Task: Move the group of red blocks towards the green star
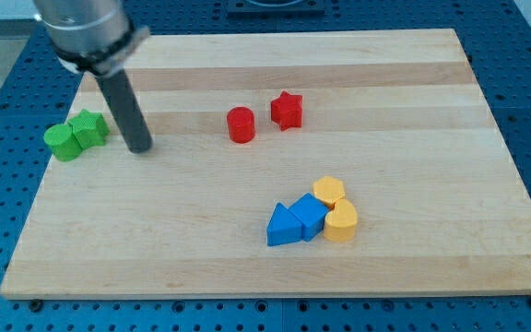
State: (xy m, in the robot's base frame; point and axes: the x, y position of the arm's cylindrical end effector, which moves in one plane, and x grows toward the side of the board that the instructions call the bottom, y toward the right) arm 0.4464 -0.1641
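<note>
A red cylinder (241, 124) and a red star (286, 111) sit close together on the wooden board (413, 111), just above its middle. A green star (88, 128) and a green round block (63, 142) touch each other at the board's left edge. My tip (140, 147) rests on the board just right of the green star, a small gap away. The red cylinder lies well to the tip's right.
A cluster sits at the lower middle right: a blue triangle (282, 226), a blue cube (309, 218), a yellow hexagon (328, 192) and a yellow rounded block (341, 222). The arm's grey housing (83, 32) hangs over the board's top left corner.
</note>
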